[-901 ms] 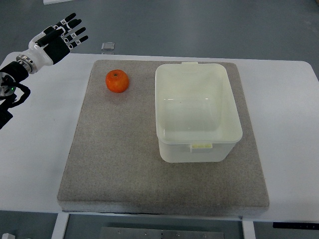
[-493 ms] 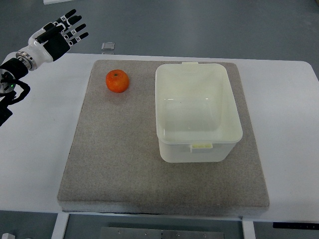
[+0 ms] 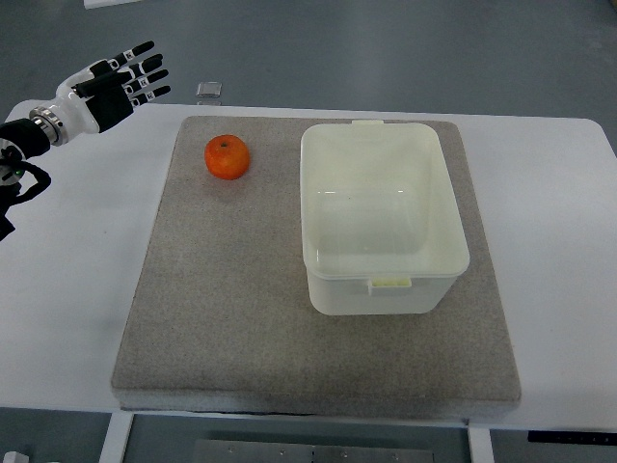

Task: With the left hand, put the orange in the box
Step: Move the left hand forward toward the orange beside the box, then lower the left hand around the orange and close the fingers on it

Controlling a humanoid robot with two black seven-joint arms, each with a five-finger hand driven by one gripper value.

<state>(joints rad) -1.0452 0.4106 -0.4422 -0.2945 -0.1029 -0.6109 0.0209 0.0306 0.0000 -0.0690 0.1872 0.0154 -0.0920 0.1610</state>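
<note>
An orange [image 3: 227, 157] rests on the grey mat [image 3: 222, 289], near its far left corner. To its right stands an open, empty, pale yellow plastic box [image 3: 381, 214]. My left hand [image 3: 120, 81] hovers at the upper left, over the table's far left edge, well left of and beyond the orange. Its fingers [image 3: 147, 69] are spread and point right, holding nothing. The right arm is out of the picture.
The mat lies on a white table [image 3: 559, 212]. A small clear square object [image 3: 208, 90] sits at the table's far edge, just beyond the mat. Grey floor lies beyond the table.
The left hand has rotated slightly so its spread fingers point more toward the right. The orange and box have not moved.
</note>
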